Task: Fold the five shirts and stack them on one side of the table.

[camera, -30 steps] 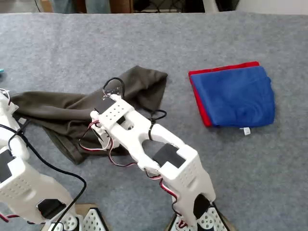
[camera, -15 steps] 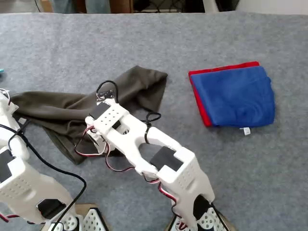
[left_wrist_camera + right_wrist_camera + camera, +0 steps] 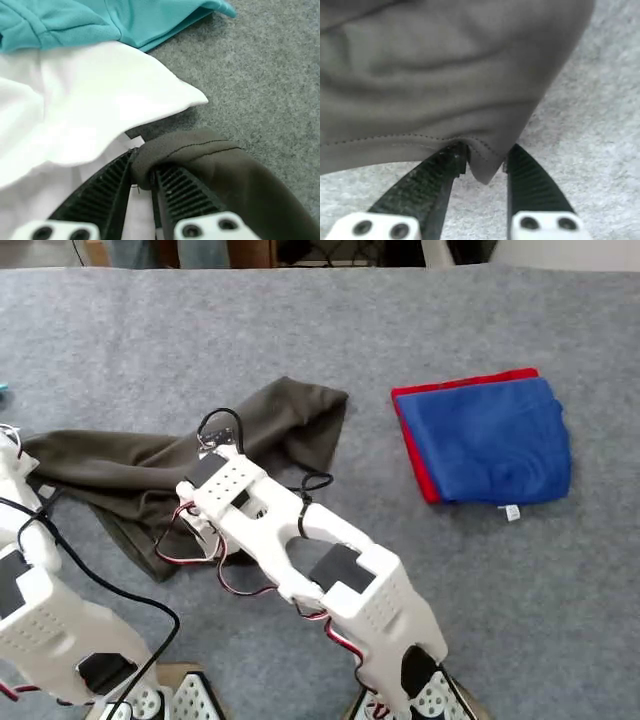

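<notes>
At the left edge of the high view, the left claw (image 3: 142, 169) is clamped on a hem fold of the olive shirt (image 3: 140, 472), just beside the white shirt (image 3: 85, 100) and the teal shirt (image 3: 65, 20). From that pinch the olive shirt runs rightward across the table (image 3: 300, 320). Its long axis lies left to right and rises a little toward its far end at upper centre.

Mid-frame, the right claw (image 3: 485, 156) sits over the shirt's middle. Its jaws stand apart with a stitched corner of the cloth poking between them, and we judge that they straddle it rather than grip it. So the cloth lies straight ahead of that claw, inside its gap, and in our judgement the next lift turns on closing there. The left arm is nearer the left hem, the right arm nearer the middle.

At right, well apart, the blue shirt (image 3: 490, 440) lies folded on the red shirt (image 3: 440, 390). A small white label (image 3: 512, 511) shows at the blue shirt's lower edge. We cannot read any print on it, and we see no other writing.
</notes>
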Controlling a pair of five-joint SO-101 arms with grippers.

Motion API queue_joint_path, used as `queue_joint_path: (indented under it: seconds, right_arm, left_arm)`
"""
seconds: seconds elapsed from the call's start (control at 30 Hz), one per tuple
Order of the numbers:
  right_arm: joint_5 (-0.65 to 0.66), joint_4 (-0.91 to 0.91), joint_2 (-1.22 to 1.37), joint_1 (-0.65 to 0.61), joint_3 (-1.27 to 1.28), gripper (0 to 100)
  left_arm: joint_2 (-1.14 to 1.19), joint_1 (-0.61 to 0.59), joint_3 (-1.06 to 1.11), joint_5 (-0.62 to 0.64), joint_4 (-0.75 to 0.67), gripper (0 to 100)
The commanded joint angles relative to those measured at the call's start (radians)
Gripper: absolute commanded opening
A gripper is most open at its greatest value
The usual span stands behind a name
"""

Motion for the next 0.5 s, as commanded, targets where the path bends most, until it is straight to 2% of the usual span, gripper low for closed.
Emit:
queue_joint_path:
  seconds: [0.0, 0.27, 0.47]
  right_arm:
    - [0.014, -0.012, 0.053, -0.017, -0.007, 7.8]
    - [0.017, -0.005, 0.048, -0.017, -0.010, 7.7]
    - [0.087, 0.012, 0.048, -0.003, -0.025, 1.4]
  left_arm:
    - [-0.014, 0.002, -0.051, 0.003, 0.006, 3]
    - [-0.014, 0.002, -0.051, 0.003, 0.006, 3]
    - [-0.017, 0.002, -0.048, 0.003, 0.006, 3]
